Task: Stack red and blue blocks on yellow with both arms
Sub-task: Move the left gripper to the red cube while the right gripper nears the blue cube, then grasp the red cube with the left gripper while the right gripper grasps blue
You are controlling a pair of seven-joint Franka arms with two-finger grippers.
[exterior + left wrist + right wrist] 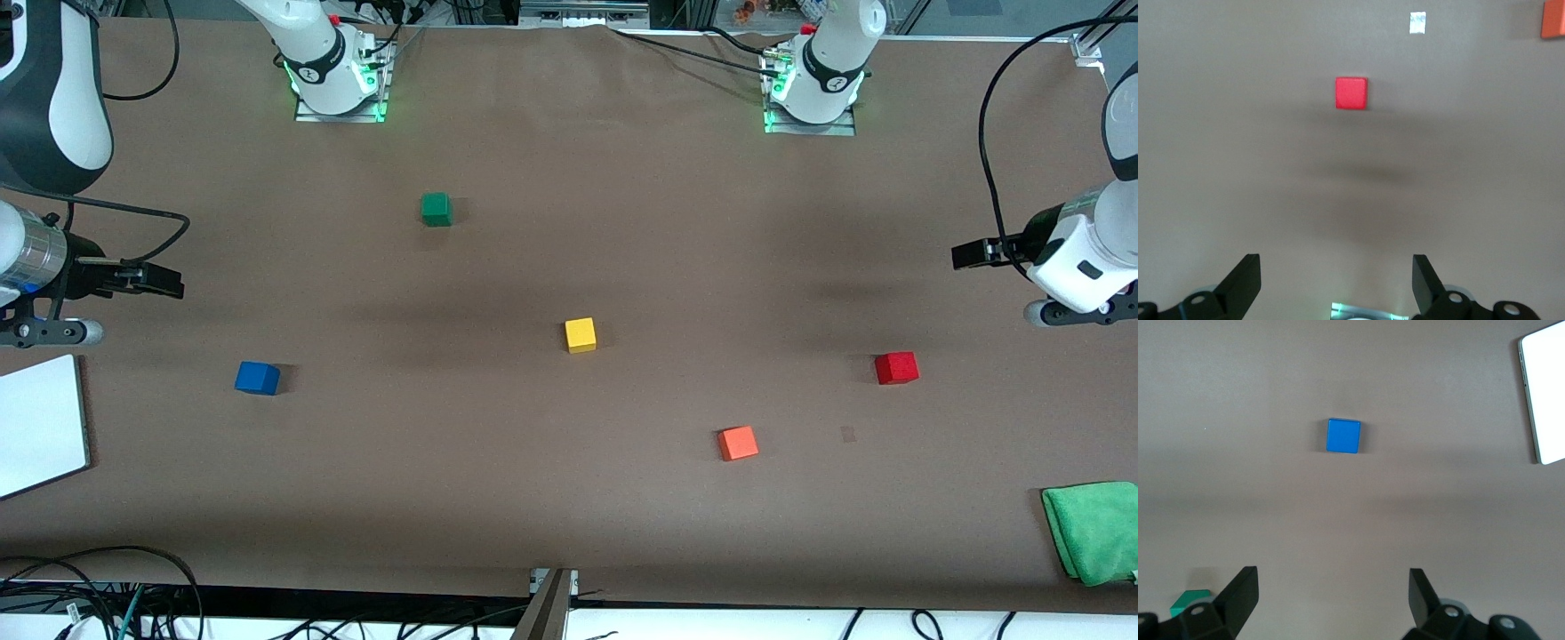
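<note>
The left gripper (965, 254) hangs at the right edge of the front view, jaws apart and empty; the right gripper (169, 280) mirrors it at the left edge, jaws likewise spread, holding nothing. Just below the left gripper in that view sits the red block (895, 367), and below the right one the blue block (257, 378) — each apart from its gripper. The yellow block (580, 335) lies at frame centre, bare on top. To do the pickup well, each arm should probably descend squarely over its cube, faces parallel to the fingers, one arm stacking first. An orange cube (738, 443) lies lower right of centre, a green cube (436, 209) upper centre. The brown table (569, 498) also carries a green cloth (1093, 529) at lower right and a white board (40, 422) at the left edge.
</note>
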